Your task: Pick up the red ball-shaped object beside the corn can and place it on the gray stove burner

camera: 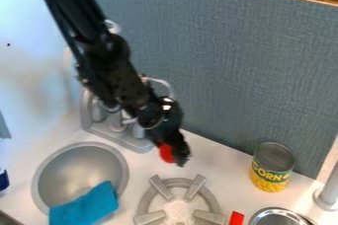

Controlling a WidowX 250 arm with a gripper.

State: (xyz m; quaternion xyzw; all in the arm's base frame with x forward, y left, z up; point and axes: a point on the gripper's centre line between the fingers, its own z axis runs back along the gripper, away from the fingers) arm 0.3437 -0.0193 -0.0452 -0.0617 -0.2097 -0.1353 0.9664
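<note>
My black gripper (178,154) is at a rounded red thing (166,153), near the ring-shaped grey burner (210,198); whether my jaws clamp it, I cannot tell. Soft blue cloth (84,206) overlaps the smooth round bowl (66,169).

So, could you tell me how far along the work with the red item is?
Nothing looks clearly finished: the blue cloth lies over the metal bowl's rim, perhaps unrelated. In hand, the gripper is at the red item, beyond the burner; a firm hold is unclear. With the gripper there, handling that item seems left to complete.
</note>
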